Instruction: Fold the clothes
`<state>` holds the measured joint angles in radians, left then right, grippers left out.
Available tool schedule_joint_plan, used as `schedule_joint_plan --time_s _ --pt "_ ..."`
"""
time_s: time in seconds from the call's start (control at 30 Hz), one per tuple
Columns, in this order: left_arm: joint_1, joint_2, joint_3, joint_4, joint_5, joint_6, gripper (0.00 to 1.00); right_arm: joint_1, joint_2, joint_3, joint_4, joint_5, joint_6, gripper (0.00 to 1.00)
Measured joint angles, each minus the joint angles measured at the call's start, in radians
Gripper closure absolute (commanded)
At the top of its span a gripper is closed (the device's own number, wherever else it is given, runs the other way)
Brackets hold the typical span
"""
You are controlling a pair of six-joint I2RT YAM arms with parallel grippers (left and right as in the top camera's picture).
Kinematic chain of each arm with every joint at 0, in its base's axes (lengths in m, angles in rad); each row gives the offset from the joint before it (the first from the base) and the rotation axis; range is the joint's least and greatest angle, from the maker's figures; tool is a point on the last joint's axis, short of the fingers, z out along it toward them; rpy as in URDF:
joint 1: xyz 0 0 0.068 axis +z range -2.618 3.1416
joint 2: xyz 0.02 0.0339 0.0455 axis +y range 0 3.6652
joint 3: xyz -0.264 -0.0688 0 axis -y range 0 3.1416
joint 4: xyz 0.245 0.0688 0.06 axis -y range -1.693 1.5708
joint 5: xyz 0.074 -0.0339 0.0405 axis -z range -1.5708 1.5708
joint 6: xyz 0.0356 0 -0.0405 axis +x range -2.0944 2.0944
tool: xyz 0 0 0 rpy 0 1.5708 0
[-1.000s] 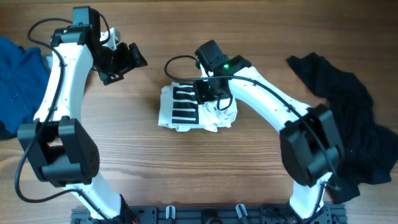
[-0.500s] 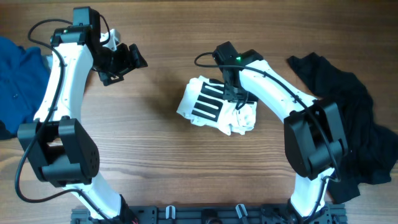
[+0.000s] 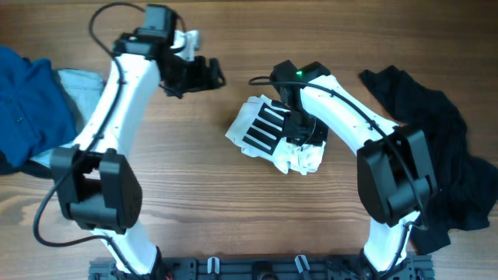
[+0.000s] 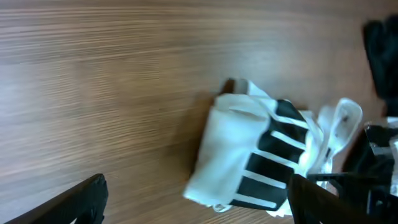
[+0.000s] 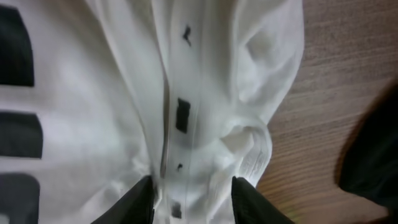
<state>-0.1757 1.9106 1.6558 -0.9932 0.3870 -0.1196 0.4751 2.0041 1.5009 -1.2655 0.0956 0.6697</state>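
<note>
From overhead, the left gripper (image 3: 205, 74) hovers above bare table (image 3: 194, 194) with its jaws spread and nothing between them. The folded white shirt (image 3: 264, 131) lies ahead of it and apart from it, nearer the table's middle. The right gripper (image 3: 300, 128) is down on the shirt, near the ends of the black bars (image 3: 263, 128); how its jaws stand cannot be told from this height. Behind the left gripper's arm lie a blue garment (image 3: 23, 101) and a pale grey cloth (image 3: 78, 79), and out beyond the right gripper's arm lies a black garment (image 3: 436, 132). In the left wrist view, the two fingers (image 4: 81, 199) stand wide apart at the bottom corners, gripping nothing. The shirt sits low on the wood ahead of the jaws and toward the right-hand finger, bars facing up, with the right arm's dark body touching its far side. In the right wrist view, the fingers (image 5: 140, 202) are partly open over a bunched ridge of white cloth. A small dark label (image 5: 182, 115) lies on that ridge just ahead of the jaws. The bars run off the frame left of them, and wood and the black garment show to the right.
</note>
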Motion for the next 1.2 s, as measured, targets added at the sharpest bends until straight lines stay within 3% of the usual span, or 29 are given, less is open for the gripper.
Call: schedule_joint_plan --time_s 0.07,0.4,0.43,0.5,0.57,0.6,0.97,1.2 --pt "-0.042 0.024 0.000 0.008 0.000 0.010 0.07 0.000 -0.018 0.000 -0.002 -0.013 0.002 0.45" --pt "-0.187 0.198 -0.001 0.060 -0.024 0.018 0.08 0.000 -0.026 -0.014 -0.026 -0.160 -0.096 0.46" --pt "-0.188 0.211 -0.001 0.056 -0.027 0.018 0.10 0.000 -0.026 -0.026 -0.027 -0.159 -0.096 0.50" --pt "-0.189 0.239 -0.002 0.046 -0.037 0.021 0.32 0.000 -0.026 -0.079 -0.025 -0.151 -0.092 0.55" --pt "-0.189 0.244 -0.002 0.044 -0.044 0.030 0.70 -0.003 -0.026 -0.114 -0.032 -0.116 -0.064 0.60" --pt "-0.189 0.244 -0.003 0.043 -0.046 0.029 0.76 -0.010 -0.026 -0.123 -0.033 -0.098 -0.051 0.60" --pt "-0.189 0.244 -0.074 0.087 -0.057 0.034 0.86 -0.097 -0.027 -0.126 -0.059 -0.017 -0.046 0.58" --pt "-0.189 0.244 -0.077 -0.007 -0.058 0.020 0.95 -0.193 -0.027 -0.127 0.002 0.035 -0.100 0.55"
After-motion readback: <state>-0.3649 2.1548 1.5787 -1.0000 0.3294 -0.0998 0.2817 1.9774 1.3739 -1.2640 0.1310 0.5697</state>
